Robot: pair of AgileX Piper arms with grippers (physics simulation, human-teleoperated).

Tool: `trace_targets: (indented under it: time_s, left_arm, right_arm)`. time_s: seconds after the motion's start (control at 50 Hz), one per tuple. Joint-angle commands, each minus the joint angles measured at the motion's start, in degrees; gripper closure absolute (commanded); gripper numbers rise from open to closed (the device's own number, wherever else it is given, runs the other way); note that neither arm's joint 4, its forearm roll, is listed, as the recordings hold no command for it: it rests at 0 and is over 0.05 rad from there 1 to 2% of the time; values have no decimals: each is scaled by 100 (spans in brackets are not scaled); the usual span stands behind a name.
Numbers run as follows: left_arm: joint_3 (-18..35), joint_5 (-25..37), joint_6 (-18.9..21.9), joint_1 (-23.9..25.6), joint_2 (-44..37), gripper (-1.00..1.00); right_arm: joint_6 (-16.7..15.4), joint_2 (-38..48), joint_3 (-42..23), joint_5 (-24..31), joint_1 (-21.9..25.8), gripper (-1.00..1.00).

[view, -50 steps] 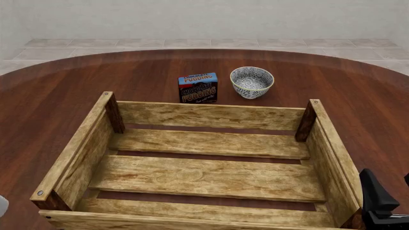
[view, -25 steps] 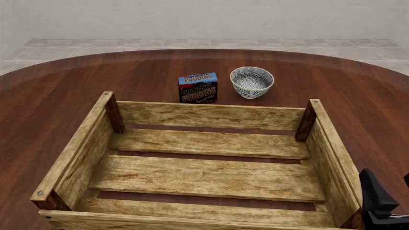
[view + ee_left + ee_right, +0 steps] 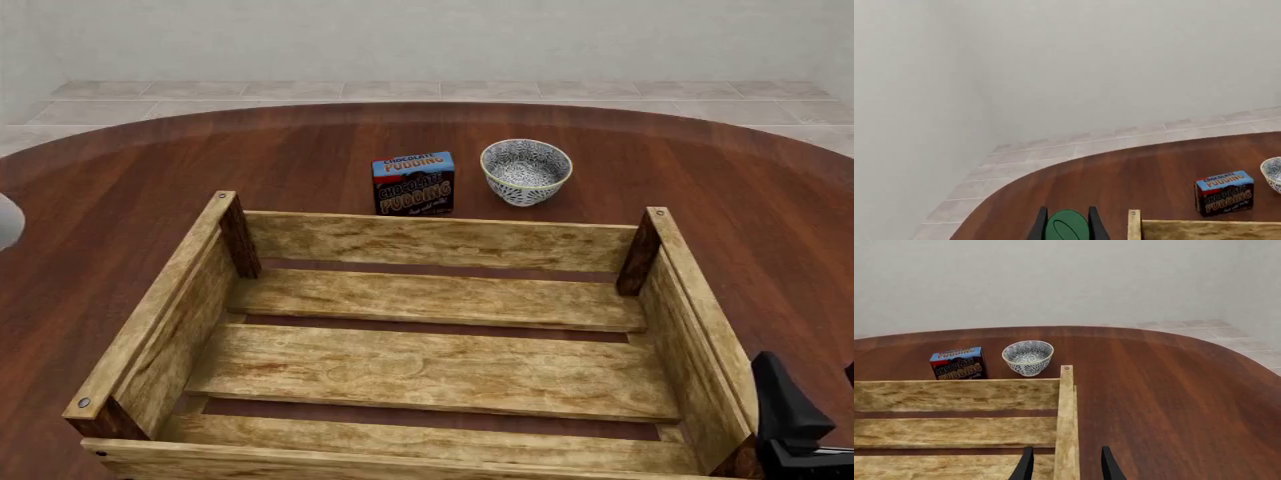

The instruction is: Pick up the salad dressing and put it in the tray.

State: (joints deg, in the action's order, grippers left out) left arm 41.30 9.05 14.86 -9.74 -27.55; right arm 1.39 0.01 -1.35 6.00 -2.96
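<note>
At the far left edge of the front view we see a sliver of white, the salad dressing, held up above the table and outside the tray, well to the left of its left wall. Our left wrist view shows the left gripper clenched on the bottle's dark green cap, one dark finger on each side of it, with the tray's far left corner just beside. The tray sits in the middle of the red-brown table, its slatted floor bare. Beyond its far wall stand the blue chocolate pudding box and, just to its right, the patterned bowl, close but apart. At the lower right, our right gripper hangs with its fingers spread, straddling the tray's right wall and holding nothing.
</note>
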Motion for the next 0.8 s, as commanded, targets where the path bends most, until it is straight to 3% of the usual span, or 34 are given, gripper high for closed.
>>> trace_targets:
  time_s: [0.02,0.36,0.64,0.8]
  left_arm:
    - [591,7,106,704,-279,100]
    - [1043,-126,190,1889,-906,100]
    - [1139,-392,267,2571,-1505,100]
    - [1150,-525,107,2804,-1921,100]
  right_arm:
    - [13,0,4,-7,-13,-100]
    - [5,0,-24,15,-36,-100]
    - [-13,0,8,-15,-32,-100]
    - [-17,0,-6,-1,-45,-100]
